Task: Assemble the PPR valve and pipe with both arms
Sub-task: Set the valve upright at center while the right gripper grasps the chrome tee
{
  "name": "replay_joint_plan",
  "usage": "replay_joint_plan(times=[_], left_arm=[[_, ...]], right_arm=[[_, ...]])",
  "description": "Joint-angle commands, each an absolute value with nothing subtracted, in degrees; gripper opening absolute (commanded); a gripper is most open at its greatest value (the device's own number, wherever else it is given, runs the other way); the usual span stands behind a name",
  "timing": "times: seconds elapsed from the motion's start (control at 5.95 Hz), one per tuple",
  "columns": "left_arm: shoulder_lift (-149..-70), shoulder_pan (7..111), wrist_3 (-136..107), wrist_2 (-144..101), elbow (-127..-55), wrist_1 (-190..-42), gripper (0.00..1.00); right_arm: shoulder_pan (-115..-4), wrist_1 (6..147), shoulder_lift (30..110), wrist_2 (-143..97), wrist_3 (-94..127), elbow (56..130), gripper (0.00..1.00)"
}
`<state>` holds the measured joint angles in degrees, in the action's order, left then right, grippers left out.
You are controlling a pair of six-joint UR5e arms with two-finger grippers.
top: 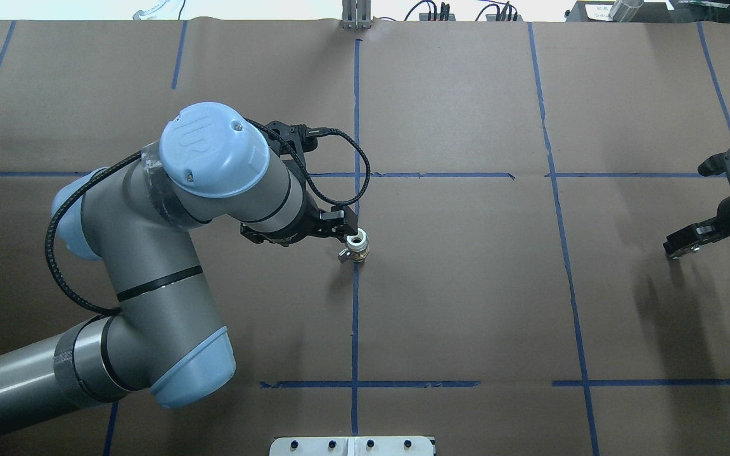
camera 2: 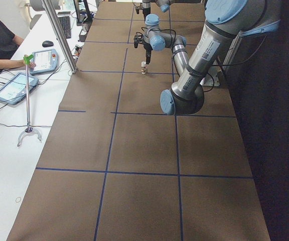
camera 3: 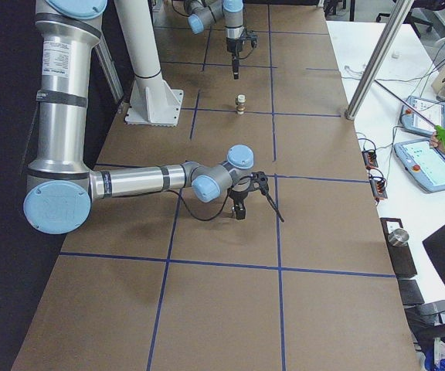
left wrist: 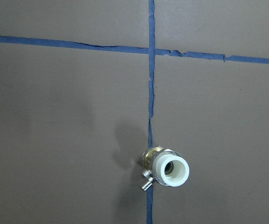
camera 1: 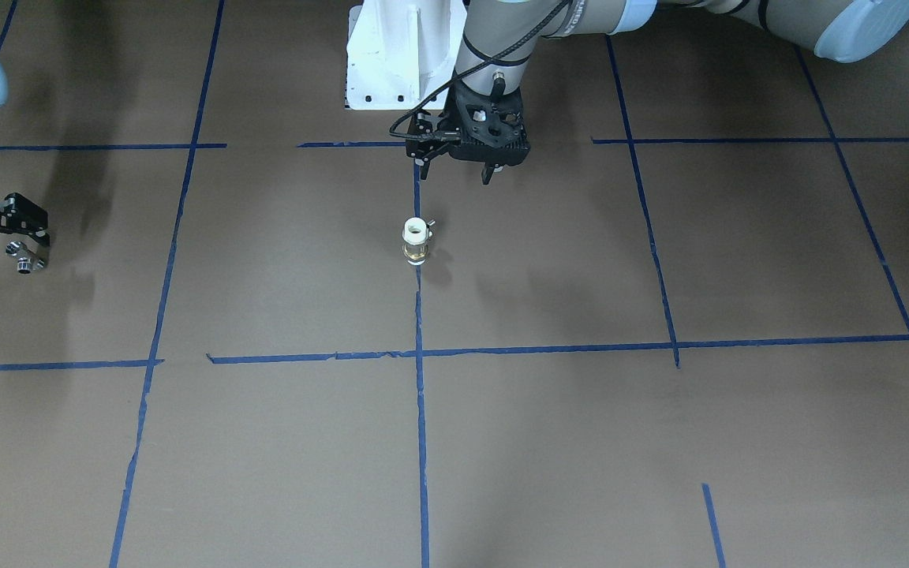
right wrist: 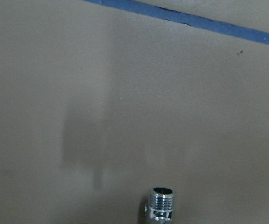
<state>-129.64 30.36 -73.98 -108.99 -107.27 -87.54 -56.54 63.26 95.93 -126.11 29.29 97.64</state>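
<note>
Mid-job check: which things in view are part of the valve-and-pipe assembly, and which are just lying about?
Belongs to the job:
- PPR valve, standing upright on the blue tape line
- pipe, under the right gripper
- left gripper, empty, above and behind the PPR valve

Just lying about:
- grabber stick on the side table
- tablets by the operator
</note>
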Motion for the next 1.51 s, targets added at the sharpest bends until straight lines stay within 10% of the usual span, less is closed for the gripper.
replay_joint_plan(times=[0.0, 0.34, 0.84, 1.34], left_arm=[[-129.2, 30.4, -74.0, -109.0, -107.5, -87.6, 0.93], [-129.2, 30.5, -74.0, -109.0, -107.8, -87.7, 0.93], [-129.1, 30.5, -74.0, -108.9, -107.8, -87.7, 0.93], [-129.1, 30.5, -74.0, -108.9, -107.9, -87.7, 0.93]], right_arm=[[-55.4, 63.2, 95.1, -126.1, 29.2, 95.9, 0.96], [-55.4, 63.2, 94.7, -126.0, 29.3, 95.4, 0.75], [-55.3, 63.2, 94.7, -125.8, 29.2, 94.1, 0.74], [-55.2, 63.2, 94.7, -125.8, 29.2, 94.7, 0.0]])
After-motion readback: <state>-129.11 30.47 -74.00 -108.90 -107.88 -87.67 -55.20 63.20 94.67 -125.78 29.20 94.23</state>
